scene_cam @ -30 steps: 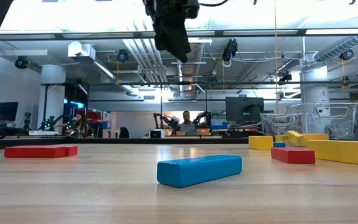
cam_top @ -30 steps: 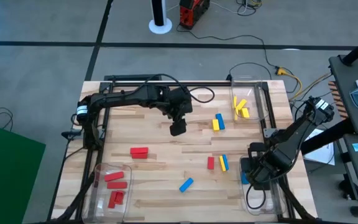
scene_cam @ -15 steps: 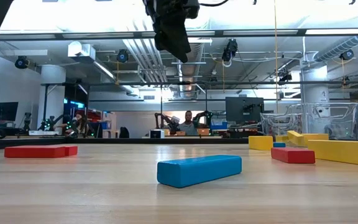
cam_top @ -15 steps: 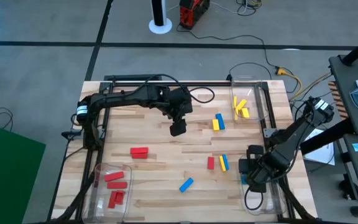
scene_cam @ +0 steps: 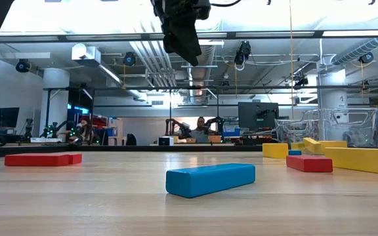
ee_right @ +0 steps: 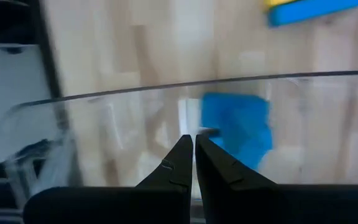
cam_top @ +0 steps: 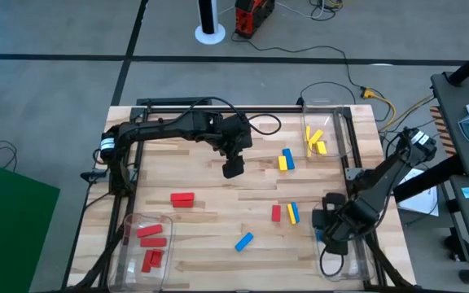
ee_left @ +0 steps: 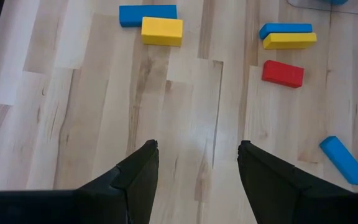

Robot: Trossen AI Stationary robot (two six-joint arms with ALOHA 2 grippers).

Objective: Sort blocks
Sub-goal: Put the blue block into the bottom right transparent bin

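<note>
Right tool (ee_right: 194, 163) over the clear plastic bin (ee_right: 135, 93) w/ a blue block (ee_right: 236, 127), fingers together, empty — drop looks done. Left tool (ee_left: 197, 168) hovers wide open, empty. Next: fetch the loose blue brick (cam_top: 243, 242).

Blocks on the open worktop (cam_top: 210, 224), counted in the high view: three red, two (cam_top: 182, 199) at the left and one (cam_top: 276, 213) right of centre; two yellow (cam_top: 282, 163); three blue, including the one (cam_top: 243, 242) nearest the front edge.

Clear bins: three. The front-left bin (cam_top: 129, 252) holds four red blocks (cam_top: 149, 232). The rear-right bin (cam_top: 342, 134) holds about three yellow blocks (cam_top: 315, 141). The front-right bin (ee_right: 135, 106) shows at least one blue block (ee_right: 238, 127).

Arms: two.
</note>
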